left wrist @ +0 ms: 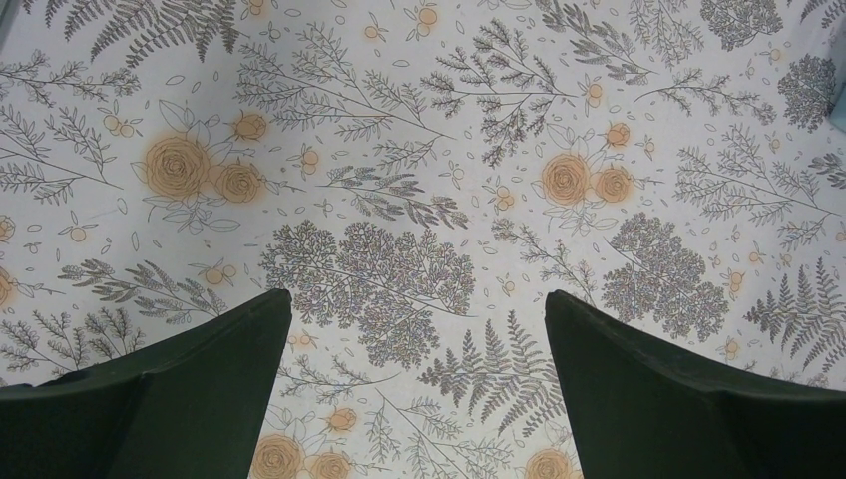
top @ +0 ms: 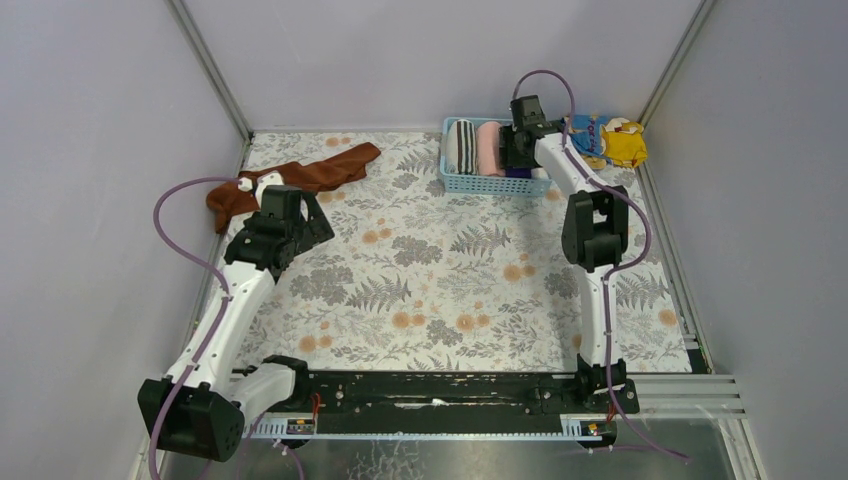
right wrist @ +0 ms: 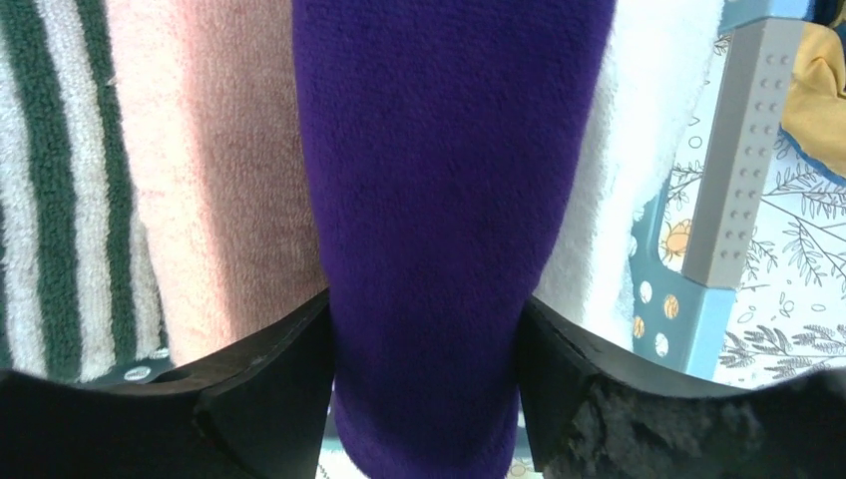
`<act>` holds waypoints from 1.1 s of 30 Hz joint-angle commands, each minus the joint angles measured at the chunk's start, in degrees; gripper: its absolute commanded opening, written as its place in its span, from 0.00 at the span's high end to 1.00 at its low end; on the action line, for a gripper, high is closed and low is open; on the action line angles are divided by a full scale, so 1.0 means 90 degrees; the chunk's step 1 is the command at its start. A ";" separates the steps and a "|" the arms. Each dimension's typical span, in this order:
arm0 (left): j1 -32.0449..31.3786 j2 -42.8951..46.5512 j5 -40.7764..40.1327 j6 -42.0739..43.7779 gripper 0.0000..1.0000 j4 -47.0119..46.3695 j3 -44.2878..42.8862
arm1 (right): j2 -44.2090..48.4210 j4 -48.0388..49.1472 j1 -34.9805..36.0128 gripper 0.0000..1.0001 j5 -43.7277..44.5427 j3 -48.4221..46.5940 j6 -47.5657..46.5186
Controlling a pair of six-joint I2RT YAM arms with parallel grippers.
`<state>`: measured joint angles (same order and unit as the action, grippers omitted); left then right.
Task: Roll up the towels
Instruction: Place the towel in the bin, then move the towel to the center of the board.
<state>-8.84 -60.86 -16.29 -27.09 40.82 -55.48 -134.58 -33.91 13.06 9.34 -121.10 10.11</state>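
The purple towel (right wrist: 449, 150) stood rolled in the blue basket (top: 470, 185) at the far right of the table (top: 450, 270), wedged between a pink towel (right wrist: 229, 180) and a white one (right wrist: 629, 200). My right gripper (right wrist: 424, 309) straddled it, a finger against each side of the roll, but I could not tell whether it was clamped on the cloth or only flanking it.

The rust-brown towel (top: 300, 178) lay crumpled and unrolled at the far left. My left gripper (left wrist: 414, 309) hovered just beside it over bare patterned table, fingers wide apart with nothing between them.

I judged that brown cloth to be the remaining job. It looked soft, light and floppy, so it would sag and bunch rather than hold a shape. I reckoned a corner or a hem was the place to pinch it — taking the bunched middle would likely only drag the heap. Terry should grip well enough between the fingers.
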 commanded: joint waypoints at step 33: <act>0.0358 -0.7148 -0.0027 -0.0319 0.03 0.0228 -0.6221 | 0.9348 0.3241 0.0027 0.03 -0.2243 0.8891 0.0546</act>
<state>-6.63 -118.78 -14.83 -32.34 43.42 -104.18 -53.39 -11.60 13.13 -7.22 -42.74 14.00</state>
